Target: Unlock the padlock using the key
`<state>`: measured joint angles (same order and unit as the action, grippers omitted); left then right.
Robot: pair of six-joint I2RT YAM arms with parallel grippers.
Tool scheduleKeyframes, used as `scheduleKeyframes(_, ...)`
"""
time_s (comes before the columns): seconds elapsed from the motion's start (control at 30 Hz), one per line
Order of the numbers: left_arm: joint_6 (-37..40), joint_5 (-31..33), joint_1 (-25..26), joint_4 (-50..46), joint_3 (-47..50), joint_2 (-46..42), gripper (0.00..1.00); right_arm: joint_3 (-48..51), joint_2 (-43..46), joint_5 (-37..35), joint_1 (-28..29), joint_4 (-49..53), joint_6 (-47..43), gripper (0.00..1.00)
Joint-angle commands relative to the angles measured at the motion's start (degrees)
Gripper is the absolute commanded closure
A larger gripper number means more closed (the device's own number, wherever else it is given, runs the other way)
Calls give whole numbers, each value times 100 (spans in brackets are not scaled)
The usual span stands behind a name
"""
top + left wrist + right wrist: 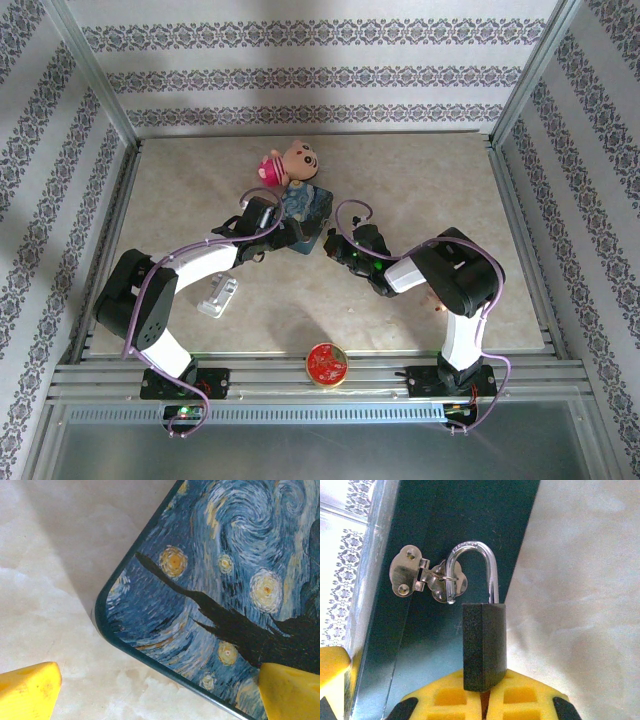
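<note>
— The padlock: what finish?
— Body matt black and finely grained. Its shackle is polished bright metal, as is the little hasp, which is mirror-shiny.
— And the tin?
— Lid glossy with a painted swirl print, side smooth dark teal.
— The worktop?
— Pale, stone-look, smooth with a faint sheen. The right gripper is matt yellow plastic.

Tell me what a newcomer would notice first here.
The blue painted rectangular tin at the table's centre, with both arms meeting over it and a pink plush toy just behind. In the right wrist view, a small black padlock hangs from the tin's silver hasp, one shackle end free of the body, right above the right arm's yellow fingers.
</note>
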<state>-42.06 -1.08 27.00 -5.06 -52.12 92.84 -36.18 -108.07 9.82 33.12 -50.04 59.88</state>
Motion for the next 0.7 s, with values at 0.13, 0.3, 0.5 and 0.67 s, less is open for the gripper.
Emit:
scheduleKeyframes(0.13,76,131,-26,-743,261,129,1,111,-126,-420,-148,-422,169,100)
scheduleKeyframes(0.3,85,108,-26,-742,256,173,1,164,-143,-442,-159,-531,241,100)
scheduleKeyframes(0.5,77,117,-23,-745,264,139,1,158,-228,-473,-166,-698,328,100)
scheduleKeyframes(0.67,69,118,-28,-716,282,147,1,146,-302,-495,-166,-817,384,100)
